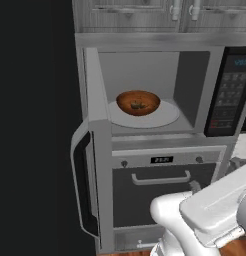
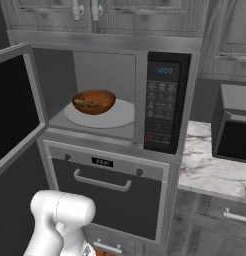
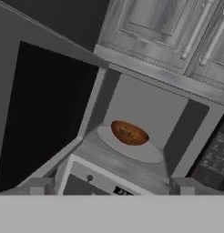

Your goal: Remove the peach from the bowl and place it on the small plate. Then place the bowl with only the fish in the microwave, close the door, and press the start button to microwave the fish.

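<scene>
Arm (image 1: pixel 205 215) sits lowest and nearest in both base views, white body bent below the oven front. In the hand view the gripper (image 3: pixel 111 185) shows its two grey fingertips (image 3: pixel 37 185) wide apart, released, nothing between them; it is well apart from the microwave and aimed up at the cavity.

Next, the oven (image 1: pixel 162 192): dark door with a bar handle, small display on the strip above it. It sits directly under the microwave.

Microwave door (image 1: pixel 90 175) hangs wide open, swung out to the left, dark glass and curved handle facing out.

Inside the microwave (image 2: pixel 100 95) cavity, the bowl (image 1: pixel 138 102) stands upright on the white turntable (image 1: pixel 165 116), roughly centred. Bowl is brown-orange. A small dark piece lies in its bottom, the fish (image 1: pixel 138 105); too small to tell more.

Control panel (image 2: pixel 162 102) is to the right of the cavity, black, with a blue readout at the top and button rows beneath.

Right of the microwave, a marble desk (image 2: pixel 205 167) carries a dark-fronted box appliance (image 2: pixel 235 130).

Farthest: grey wood cabinets (image 2: pixel 85 12) above the microwave.
</scene>
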